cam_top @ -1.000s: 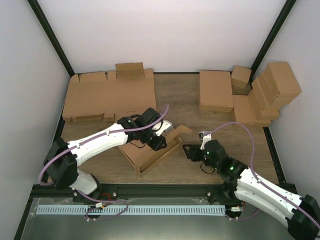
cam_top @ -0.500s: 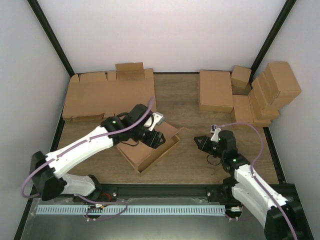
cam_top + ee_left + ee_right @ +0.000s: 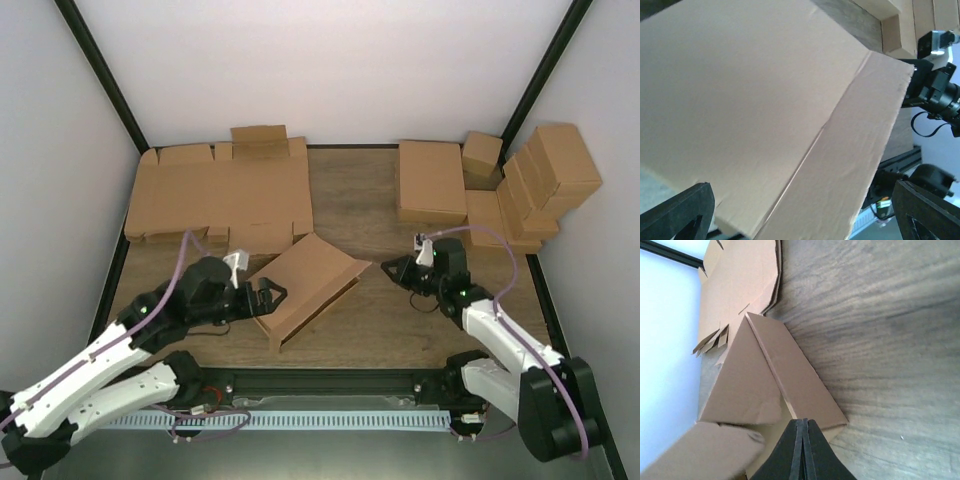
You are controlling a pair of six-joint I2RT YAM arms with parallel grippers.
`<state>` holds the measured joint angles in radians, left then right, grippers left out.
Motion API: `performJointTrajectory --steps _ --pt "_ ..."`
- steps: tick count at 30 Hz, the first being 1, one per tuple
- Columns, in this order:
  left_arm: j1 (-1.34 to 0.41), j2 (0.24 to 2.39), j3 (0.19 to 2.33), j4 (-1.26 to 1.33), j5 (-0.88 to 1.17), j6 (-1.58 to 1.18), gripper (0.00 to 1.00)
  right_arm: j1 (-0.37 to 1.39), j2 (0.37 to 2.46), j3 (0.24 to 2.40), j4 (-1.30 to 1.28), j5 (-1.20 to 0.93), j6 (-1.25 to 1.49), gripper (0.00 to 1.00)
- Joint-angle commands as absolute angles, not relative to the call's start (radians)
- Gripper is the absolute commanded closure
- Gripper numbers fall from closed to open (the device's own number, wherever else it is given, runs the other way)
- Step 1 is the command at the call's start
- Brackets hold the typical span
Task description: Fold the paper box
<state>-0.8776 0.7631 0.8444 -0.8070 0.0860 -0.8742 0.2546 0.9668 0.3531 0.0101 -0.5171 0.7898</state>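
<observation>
**Work surface.** The table carries all material. A pile of flat blanks lies beyond the left gripper, well apart from it. A stack of finished boxes stands beyond the right gripper, to its outer side.

**Workpiece.** The paper box is located between the two grippers, directly ahead of the left gripper and just ahead of the right gripper's tip. It rests on the table at an angle to the table edge.

**Task status.** The tray is judged to be formed, since a raised wall is visible along the near side. The lid panel is lowered over the tray but sits tilted, and a dark gap is visible along the edge facing the right gripper. In the right wrist view the front flap slopes down outside the tray and is not tucked in. The remaining work is judged to be pressing the lid flat and inserting the front flap.

**Tools.** The left gripper is spread wide, just beside the box corner, with nothing held. The right gripper is fully closed on nothing, its tip pointed at the box's flap edge.
</observation>
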Motion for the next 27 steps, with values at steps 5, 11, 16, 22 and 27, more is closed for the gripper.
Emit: performJointTrajectory --steps 5,11,16,22,27 --pt "-0.877 0.447 0.621 -0.767 0.052 -1.368 0.00 0.243 1.155 0.603 -0.186 -0.588 0.645 0.99" --pt "-0.877 0.296 0.430 -0.655 0.119 -1.560 0.00 0.243 1.230 0.659 -0.166 -0.622 0.614 0.99" --pt "-0.877 0.334 0.338 -0.518 0.198 -1.621 0.00 0.244 1.323 0.714 -0.159 -0.669 0.589 0.99" --pt "-0.876 0.392 0.331 -0.460 0.219 -1.623 0.00 0.243 1.375 0.728 -0.124 -0.744 0.590 0.99" --pt "-0.876 0.361 0.291 -0.436 0.237 -1.661 0.00 0.243 1.408 0.741 -0.110 -0.781 0.586 0.99"
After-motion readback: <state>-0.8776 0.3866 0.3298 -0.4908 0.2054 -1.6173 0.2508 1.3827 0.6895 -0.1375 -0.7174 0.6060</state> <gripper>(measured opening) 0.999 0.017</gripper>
